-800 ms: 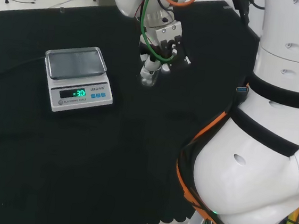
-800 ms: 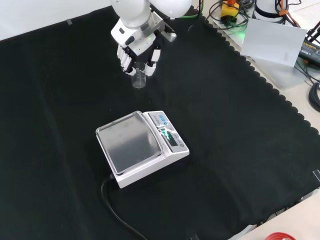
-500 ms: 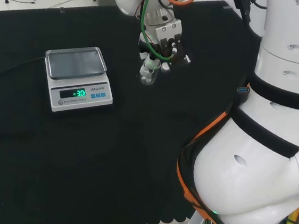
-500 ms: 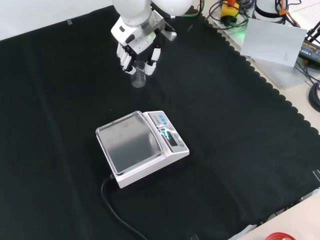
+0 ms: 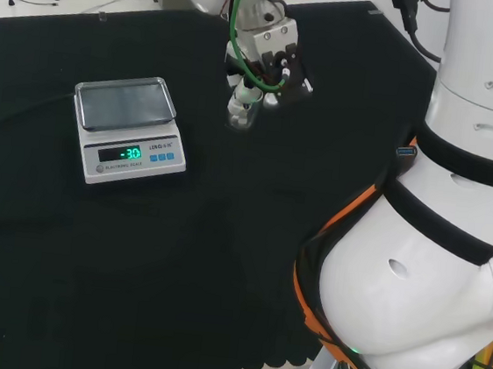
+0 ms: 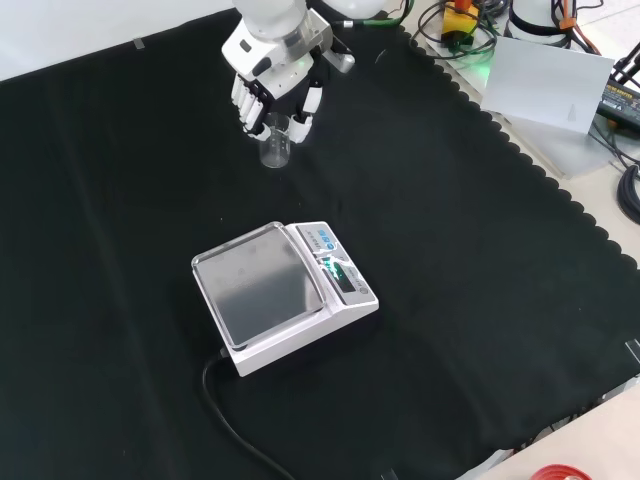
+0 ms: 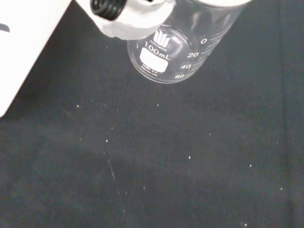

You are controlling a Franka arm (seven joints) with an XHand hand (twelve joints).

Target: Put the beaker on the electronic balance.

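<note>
The black and white hand (image 6: 272, 85) has its fingers curled round a small clear glass beaker (image 6: 275, 142), holding it upright above the black-cloth surface (image 6: 480, 260), well apart from the white electronic balance (image 6: 283, 294) with its steel pan.

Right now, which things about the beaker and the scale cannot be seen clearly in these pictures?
- Beaker rim: covered by the hand, front and head views.
- Any liquid inside: too small, front view.
- Scale cable's end: cut by the front view's bottom edge.

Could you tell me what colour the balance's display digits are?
Green, on the electronic balance; clearest in the head view.
</note>
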